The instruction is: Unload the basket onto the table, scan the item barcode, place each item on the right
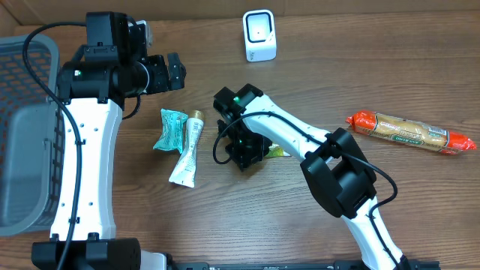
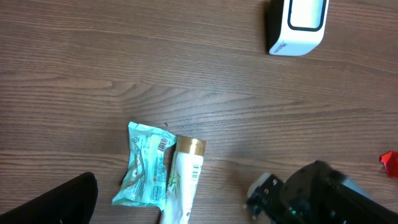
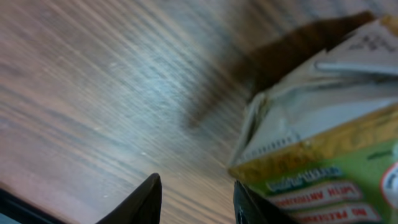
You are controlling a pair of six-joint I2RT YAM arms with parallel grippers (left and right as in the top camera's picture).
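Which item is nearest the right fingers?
The green-and-yellow carton, close against the right fingers; the teal packet, white tube and orange sausage all lie well clear of them.

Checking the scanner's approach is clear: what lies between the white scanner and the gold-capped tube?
Only bare wooden table between scanner and tube, shown in the left wrist view.

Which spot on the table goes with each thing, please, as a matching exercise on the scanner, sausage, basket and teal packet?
Things:
1. scanner
2. sausage
3. basket
4. teal packet

Places:
A. left edge
B. beside the white tube
C. top centre, upright
D. far right, lying flat

Pairs: 1-C; 2-D; 3-A; 4-B
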